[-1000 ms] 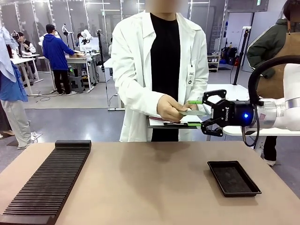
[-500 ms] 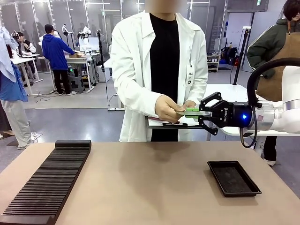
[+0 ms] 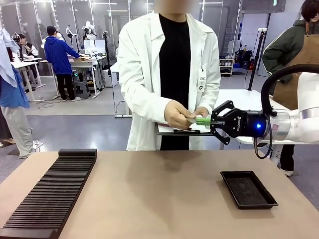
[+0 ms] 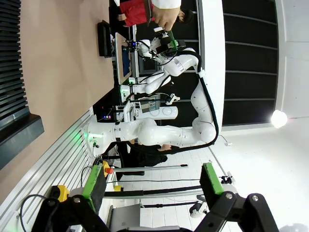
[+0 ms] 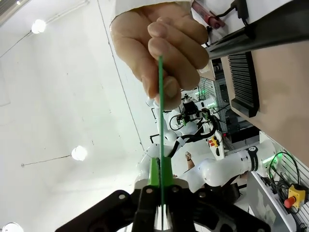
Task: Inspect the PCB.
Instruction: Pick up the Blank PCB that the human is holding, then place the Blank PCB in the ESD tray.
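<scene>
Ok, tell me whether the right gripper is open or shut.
Shut: the right gripper clamps the edge-on PCB between its green pads in the right wrist view; the person's hand holds its far end.

Right arm stretched level, right gripper (image 3: 203, 120) clamped on PCB (image 5: 161, 121); person's hand (image 3: 178, 115) pinching just ahead of fingertips. Left gripper (image 4: 152, 182) agape.

Front view | right gripper (image 3: 202, 120): small white lettering on its black body read "ROBOTIQ" | badge (image 3: 202, 82) on the person's white coat (image 3: 139, 74): dark print was too small to read | no other legible text was noted
</scene>
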You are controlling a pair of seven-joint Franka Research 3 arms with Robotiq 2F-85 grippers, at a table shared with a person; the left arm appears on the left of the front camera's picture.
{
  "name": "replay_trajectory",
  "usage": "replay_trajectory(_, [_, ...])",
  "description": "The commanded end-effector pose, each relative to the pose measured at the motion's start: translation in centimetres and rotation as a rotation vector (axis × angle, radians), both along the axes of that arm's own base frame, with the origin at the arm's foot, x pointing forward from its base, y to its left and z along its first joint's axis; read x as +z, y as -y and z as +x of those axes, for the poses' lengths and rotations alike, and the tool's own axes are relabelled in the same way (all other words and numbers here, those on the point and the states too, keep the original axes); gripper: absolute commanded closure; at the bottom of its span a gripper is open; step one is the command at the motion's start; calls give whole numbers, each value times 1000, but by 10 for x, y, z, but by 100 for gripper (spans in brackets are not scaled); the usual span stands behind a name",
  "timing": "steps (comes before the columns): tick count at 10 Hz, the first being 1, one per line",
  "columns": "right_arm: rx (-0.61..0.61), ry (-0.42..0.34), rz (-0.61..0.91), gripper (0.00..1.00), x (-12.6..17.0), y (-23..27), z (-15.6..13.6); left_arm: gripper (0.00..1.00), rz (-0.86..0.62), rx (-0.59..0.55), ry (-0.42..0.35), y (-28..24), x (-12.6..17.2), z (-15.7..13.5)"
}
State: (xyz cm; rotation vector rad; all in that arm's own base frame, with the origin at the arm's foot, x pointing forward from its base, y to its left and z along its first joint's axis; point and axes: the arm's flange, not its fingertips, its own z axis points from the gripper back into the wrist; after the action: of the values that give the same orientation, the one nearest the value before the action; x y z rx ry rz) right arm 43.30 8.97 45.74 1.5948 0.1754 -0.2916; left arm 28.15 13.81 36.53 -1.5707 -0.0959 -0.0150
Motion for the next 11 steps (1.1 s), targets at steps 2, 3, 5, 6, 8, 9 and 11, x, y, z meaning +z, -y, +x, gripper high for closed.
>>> replay_trajectory(2, [-10, 4, -5, 100, 1, 1, 0, 0, 6, 2, -15, 0, 2, 1])
replay_trajectory(3, [-10, 4, -5, 100, 1, 1, 0, 0, 6, 2, -15, 0, 2, 1])
replay_trajectory(5, [-10, 4, -5, 100, 1, 1, 0, 0, 6, 2, -15, 0, 2, 1])
replay_trajectory(6, [-10, 4, -5, 100, 1, 1, 0, 0, 6, 2, -15, 0, 2, 1])
replay_trajectory(8, [-10, 4, -5, 100, 1, 1, 0, 0, 6, 2, -15, 0, 2, 1])
replay_trajectory(9, [-10, 4, -5, 100, 1, 1, 0, 0, 6, 2, -15, 0, 2, 1])
replay_trajectory(11, [-10, 4, -5, 100, 1, 1, 0, 0, 6, 2, -15, 0, 2, 1])
